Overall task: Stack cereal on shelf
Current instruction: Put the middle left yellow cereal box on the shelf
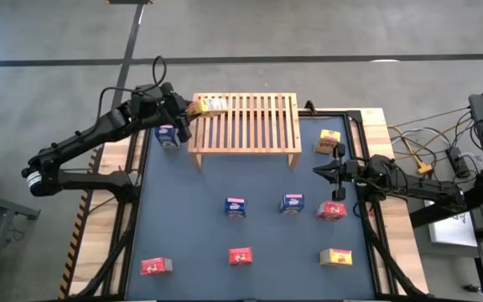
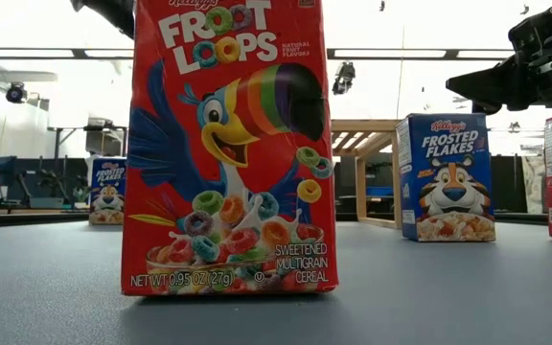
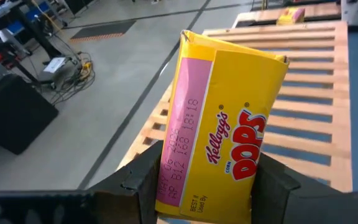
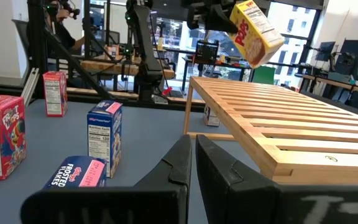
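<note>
One yellow box (image 1: 210, 105) matters here, and from above we see it in the left claw (image 1: 196, 107), over the shelf (image 1: 250, 134) at its far left corner; the box's long axis runs along the shelf's width, across the slats; a blue box (image 1: 168, 136) stands on the table just beside the shelf's left leg; the right claw (image 1: 321, 170) waits near the shelf's right leg, with a second yellow box (image 1: 328, 142) nearby; six more boxes sit on the open table, well apart from the shelf.

From table height, we see a red box (image 2: 228, 144) filling the near view, a blue one (image 2: 447, 177) to its right, and the shelf (image 2: 362, 182) behind them; only the right claw can be told apart here.

From the left wrist, we see the left claw (image 3: 201, 186) clenched on the lower end of the yellow box (image 3: 225, 118), a finger (image 3: 142, 183) on each side; the box rises tilted, and the slats (image 3: 303, 118) lie beyond and beneath it.

From the right wrist, we see the right claw (image 4: 193, 163) clenched on nothing; far off, the yellow box (image 4: 255, 32) hangs tilted above the shelf (image 4: 291, 134), clear of the slats.

We judge the left arm is the nearer, and the coming move is straight down, levelling the box onto the slats.
</note>
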Motion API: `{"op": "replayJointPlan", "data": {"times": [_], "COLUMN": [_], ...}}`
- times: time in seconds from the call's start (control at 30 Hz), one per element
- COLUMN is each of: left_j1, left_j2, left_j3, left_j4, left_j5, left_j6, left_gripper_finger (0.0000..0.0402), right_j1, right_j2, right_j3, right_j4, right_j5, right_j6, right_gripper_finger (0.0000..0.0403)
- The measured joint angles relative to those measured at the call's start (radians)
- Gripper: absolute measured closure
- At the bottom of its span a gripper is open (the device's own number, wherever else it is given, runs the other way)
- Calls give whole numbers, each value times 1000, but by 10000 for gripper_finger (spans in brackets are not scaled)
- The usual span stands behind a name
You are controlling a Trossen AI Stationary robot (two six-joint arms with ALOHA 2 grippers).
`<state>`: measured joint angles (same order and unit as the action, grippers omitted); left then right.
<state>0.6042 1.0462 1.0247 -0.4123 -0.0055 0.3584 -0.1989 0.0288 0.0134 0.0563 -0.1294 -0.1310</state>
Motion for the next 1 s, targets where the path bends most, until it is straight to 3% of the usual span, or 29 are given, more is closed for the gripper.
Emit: {"op": "replayJointPlan", "data": {"times": [0.53, 0.73, 1.0], "left_j1": [93, 136, 174], "left_j2": [20, 148, 355], "left_j3": [96, 191, 459], "left_j4": [-83, -148, -394], "left_j5": [13, 152, 154], "left_j6": [52, 83, 131], "left_gripper_finger": [243, 243, 243], "right_j1": [0, 0, 0], "right_j2": [0, 0, 0], "right_j3": [0, 0, 0], "right_j4": [0, 0, 0], "right_j5": [0, 0, 0], "right_j6": [0, 0, 0], "right_gripper_finger": [390, 390, 390]}}
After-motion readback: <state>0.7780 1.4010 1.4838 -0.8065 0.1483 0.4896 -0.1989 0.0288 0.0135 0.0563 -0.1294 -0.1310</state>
